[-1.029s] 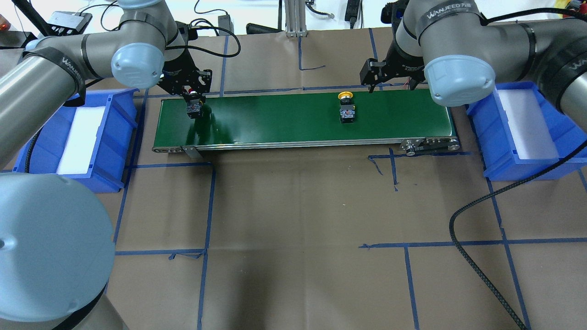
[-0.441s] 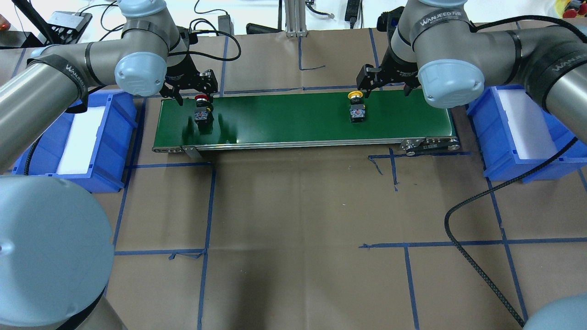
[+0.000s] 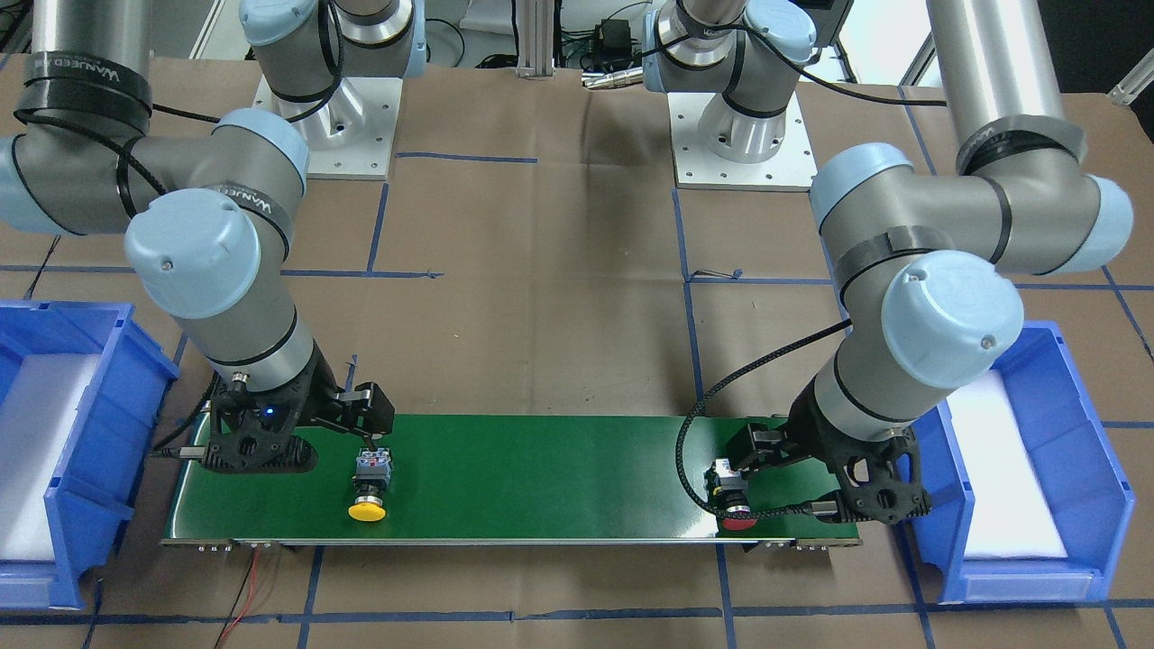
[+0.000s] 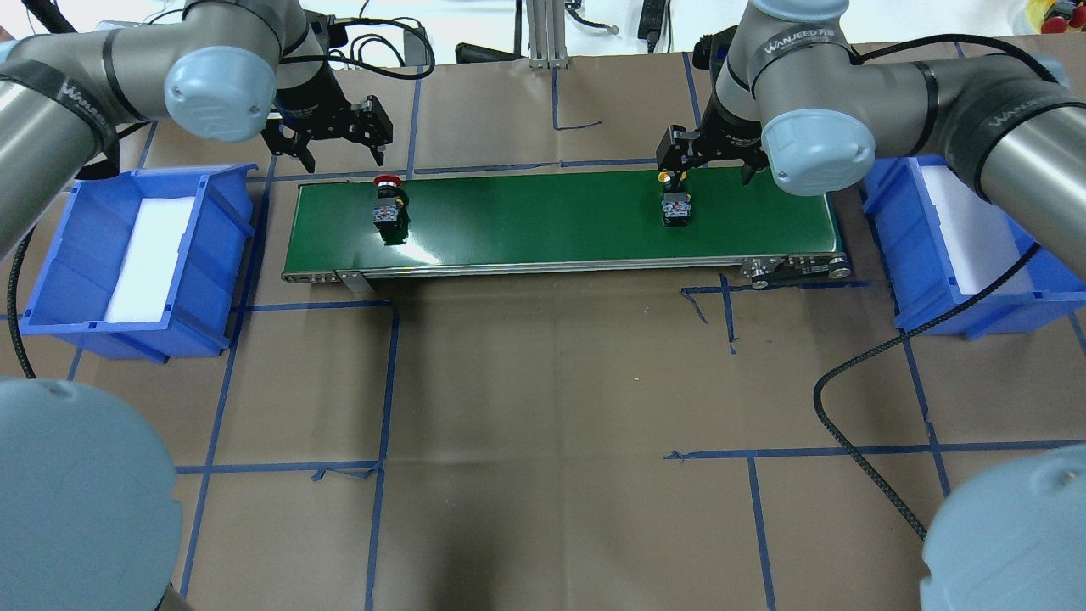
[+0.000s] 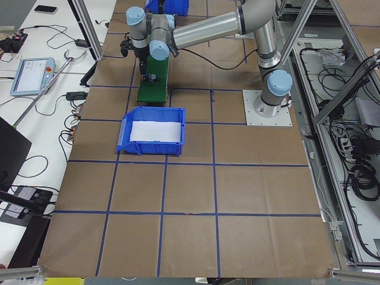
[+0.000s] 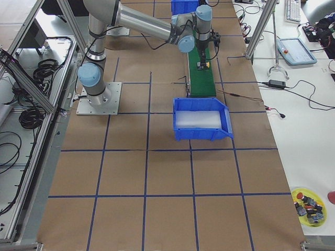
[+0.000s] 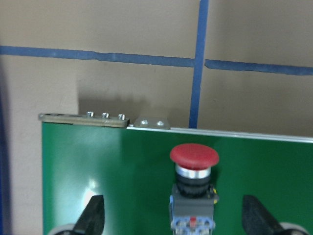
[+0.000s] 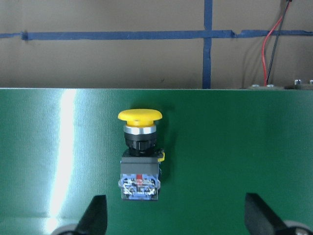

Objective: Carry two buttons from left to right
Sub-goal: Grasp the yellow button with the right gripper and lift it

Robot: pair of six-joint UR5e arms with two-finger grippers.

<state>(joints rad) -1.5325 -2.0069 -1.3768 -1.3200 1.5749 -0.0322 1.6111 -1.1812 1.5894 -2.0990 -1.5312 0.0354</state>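
Upper left, left gripper (image 4: pixel 342 158) spread clear of red button (image 4: pixel 388 204) on belt (image 4: pixel 543 222) — right gripper (image 4: pixel 708 173) spread over yellow button (image 4: pixel 676 204), poised for pickup

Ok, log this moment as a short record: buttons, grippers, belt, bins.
red button: on its side at the belt's left end, cap away from the robot, not gripped
yellow button: on its side toward the belt's right end, not gripped
left gripper: open, near the red button
right gripper: open, by the yellow button
belt: green, between the bins
left bin: blue, white pad inside
right bin: blue, white pad inside
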